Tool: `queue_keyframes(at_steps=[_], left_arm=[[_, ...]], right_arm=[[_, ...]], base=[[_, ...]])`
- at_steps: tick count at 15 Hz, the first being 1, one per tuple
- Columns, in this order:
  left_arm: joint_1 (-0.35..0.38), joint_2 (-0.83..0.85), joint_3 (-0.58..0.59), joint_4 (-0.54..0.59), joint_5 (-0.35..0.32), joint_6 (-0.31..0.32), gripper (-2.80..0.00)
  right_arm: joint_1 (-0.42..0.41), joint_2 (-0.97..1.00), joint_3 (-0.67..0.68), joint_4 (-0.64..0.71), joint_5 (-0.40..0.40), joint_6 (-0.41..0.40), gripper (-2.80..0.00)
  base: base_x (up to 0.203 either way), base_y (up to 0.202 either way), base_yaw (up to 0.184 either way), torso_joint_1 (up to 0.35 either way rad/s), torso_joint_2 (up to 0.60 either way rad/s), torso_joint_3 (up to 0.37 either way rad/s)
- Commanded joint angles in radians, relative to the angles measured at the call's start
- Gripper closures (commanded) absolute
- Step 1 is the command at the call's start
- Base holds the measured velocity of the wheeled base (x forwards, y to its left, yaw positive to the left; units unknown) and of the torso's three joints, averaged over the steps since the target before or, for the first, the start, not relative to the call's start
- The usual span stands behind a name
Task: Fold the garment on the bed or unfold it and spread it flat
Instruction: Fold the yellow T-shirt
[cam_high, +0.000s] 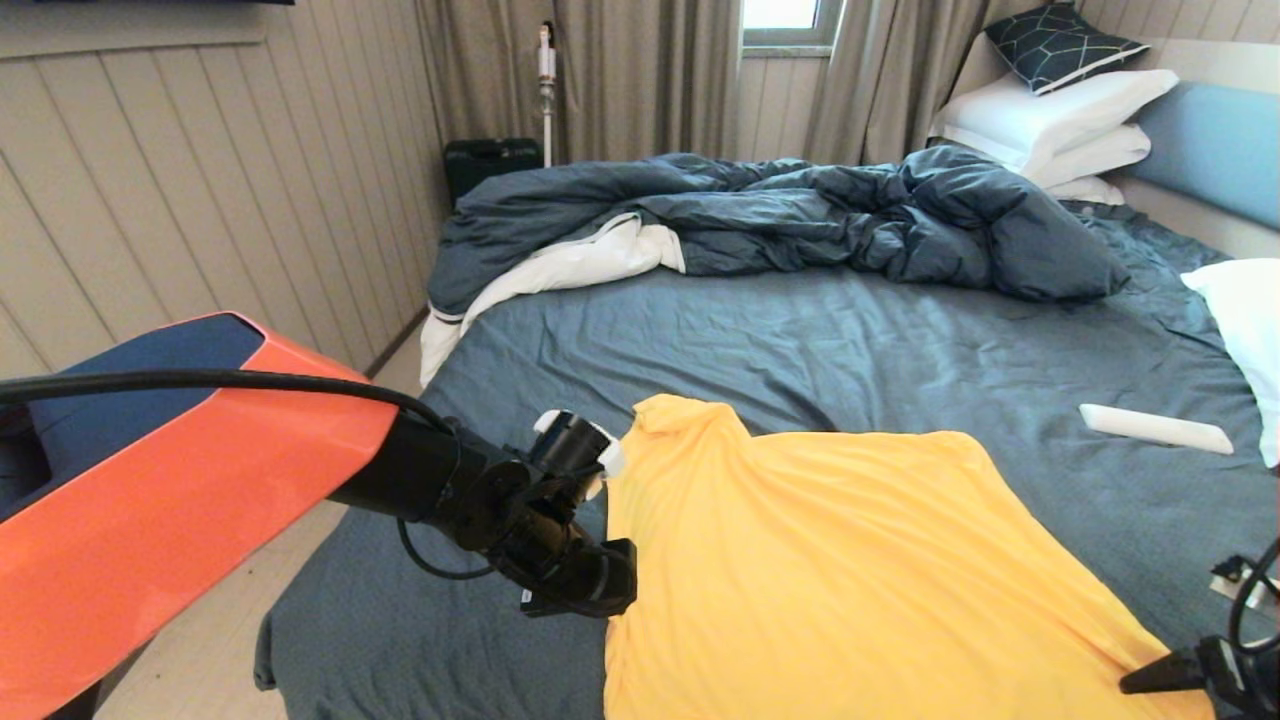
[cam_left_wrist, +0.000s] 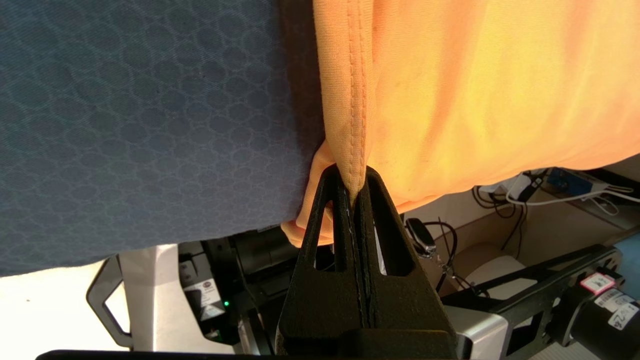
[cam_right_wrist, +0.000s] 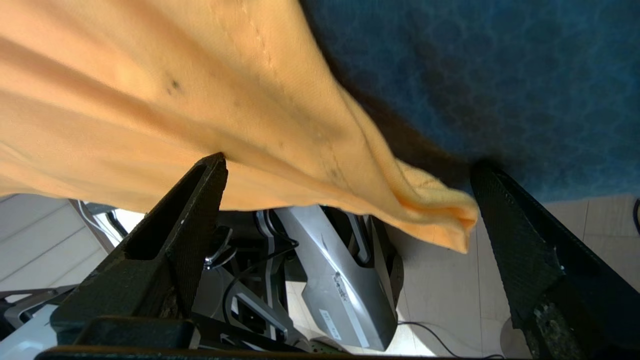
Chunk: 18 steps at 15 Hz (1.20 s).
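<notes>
The yellow-orange garment (cam_high: 850, 570) lies spread over the near part of the bed (cam_high: 800, 340), on the slate-blue sheet, its lower edge hanging past the bed's front edge. My left gripper (cam_high: 622, 580) sits at the garment's left edge. In the left wrist view this gripper (cam_left_wrist: 352, 187) is shut on the stitched hem of the garment (cam_left_wrist: 500, 90). My right gripper (cam_high: 1150, 680) is at the garment's near right corner. In the right wrist view it (cam_right_wrist: 348, 167) stands open, and the loose corner of the garment (cam_right_wrist: 440, 210) hangs between its fingers (cam_right_wrist: 205, 200), not pinched.
A rumpled dark blue duvet (cam_high: 800, 210) lies across the far half of the bed. White pillows (cam_high: 1060, 120) are stacked at the headboard, another (cam_high: 1245, 330) at the right edge. A flat white object (cam_high: 1155, 428) lies on the sheet at the right. The robot's base (cam_right_wrist: 330, 280) shows below the bed edge.
</notes>
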Motion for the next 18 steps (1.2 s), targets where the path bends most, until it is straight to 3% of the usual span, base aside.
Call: queue_keyframes(at_steps=[1, 2, 3, 4, 14, 18], left_arm=[[0.001, 0.000, 0.001, 0.001, -0.002, -0.004, 0.00], [0.000, 0.000, 0.001, 0.001, -0.002, -0.004, 0.00], [0.001, 0.000, 0.001, -0.001, -0.002, -0.004, 0.00], [0.001, 0.000, -0.001, -0.001, -0.003, -0.004, 0.00], [0.003, 0.008, -0.004, -0.001, -0.006, -0.004, 0.00], [0.003, -0.002, -0.001, 0.001, -0.006, -0.006, 0.00]], right_arm=[[0.000, -0.008, 0.010, 0.001, 0.003, -0.004, -2.80], [0.000, -0.019, 0.028, 0.000, 0.000, -0.006, -2.80], [0.000, -0.021, 0.033, 0.000, 0.000, -0.007, -0.36], [0.001, -0.021, 0.033, -0.003, 0.000, -0.009, 0.00], [-0.050, -0.038, 0.035, -0.006, -0.015, -0.009, 0.00], [-0.018, -0.108, 0.031, 0.003, 0.001, -0.011, 0.00]], base=[[0.000, 0.000, 0.000, 0.000, 0.00, 0.000], [0.000, 0.000, 0.000, 0.000, 0.00, 0.000], [0.000, 0.000, 0.000, 0.000, 0.00, 0.000], [0.000, 0.000, 0.000, 0.000, 0.00, 0.000], [0.000, 0.000, 0.000, 0.000, 0.00, 0.000], [0.000, 0.000, 0.000, 0.000, 0.00, 0.000]])
